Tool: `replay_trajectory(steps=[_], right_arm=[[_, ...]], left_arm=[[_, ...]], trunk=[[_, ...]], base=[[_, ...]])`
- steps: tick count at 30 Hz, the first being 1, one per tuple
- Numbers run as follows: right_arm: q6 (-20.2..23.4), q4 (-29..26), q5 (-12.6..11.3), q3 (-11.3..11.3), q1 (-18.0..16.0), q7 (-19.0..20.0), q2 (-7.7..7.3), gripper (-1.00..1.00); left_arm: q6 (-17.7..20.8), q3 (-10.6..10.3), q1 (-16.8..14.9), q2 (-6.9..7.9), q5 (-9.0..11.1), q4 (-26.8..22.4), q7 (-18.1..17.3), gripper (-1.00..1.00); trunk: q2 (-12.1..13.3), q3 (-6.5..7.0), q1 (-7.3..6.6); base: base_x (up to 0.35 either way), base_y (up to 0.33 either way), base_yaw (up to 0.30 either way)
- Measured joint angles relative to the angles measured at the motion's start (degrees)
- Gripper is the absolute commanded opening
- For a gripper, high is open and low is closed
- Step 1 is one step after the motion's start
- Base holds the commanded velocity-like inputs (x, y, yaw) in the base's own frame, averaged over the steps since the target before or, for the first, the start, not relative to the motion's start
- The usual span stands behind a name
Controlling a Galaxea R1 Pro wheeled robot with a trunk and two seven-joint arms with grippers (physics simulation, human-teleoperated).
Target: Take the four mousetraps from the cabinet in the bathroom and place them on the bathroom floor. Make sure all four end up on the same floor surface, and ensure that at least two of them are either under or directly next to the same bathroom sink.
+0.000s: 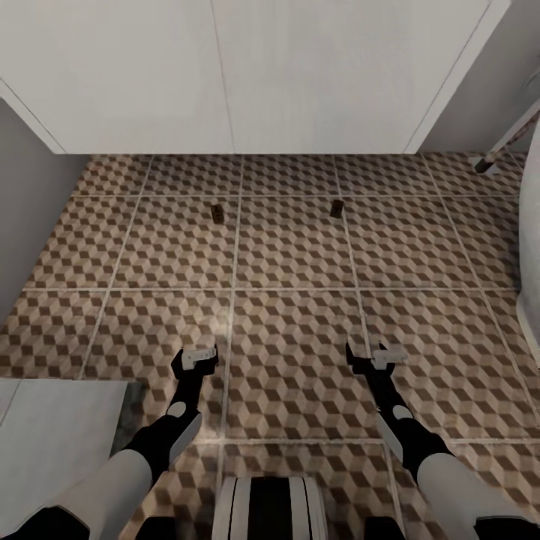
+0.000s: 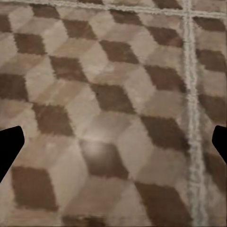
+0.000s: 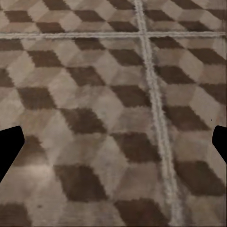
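Two mousetraps are down on the bathroom floor (image 1: 300,337), the tiles with the brown, beige and white cube print. One mousetrap (image 1: 217,213) is a small dark brown block lying flat, and the other mousetrap (image 1: 337,208) sits well apart from it, same tile row, near the white cabinet.

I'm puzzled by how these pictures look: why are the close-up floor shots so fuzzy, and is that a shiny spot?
Left wrist view: the floor tiles look soft and smeared, with a pale glare patch. Right wrist view: pattern edges equally fuzzy. Head view: sharper, with two small traps distinct.
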Motion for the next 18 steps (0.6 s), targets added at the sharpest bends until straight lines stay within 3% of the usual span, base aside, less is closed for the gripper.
replay_trajectory(steps=[6, 18], right_arm=[[0.0, 0.0, 0.0, 0.0, 0.0, 0.0, 0.0, 1.0], [0.0, 0.0, 0.0, 0.0, 0.0, 0.0, 0.0, 1.0]], left_arm=[[0.0, 0.0, 0.0, 0.0, 0.0, 0.0, 0.0, 1.0], [0.0, 0.0, 0.0, 0.0, 0.0, 0.1, 0.0, 1.0]], trunk=[[0.0, 0.0, -0.02], [0.0, 0.0, -0.03]], base=[[-0.172, 0.0, 0.0], [-0.024, 0.0, 0.0]])
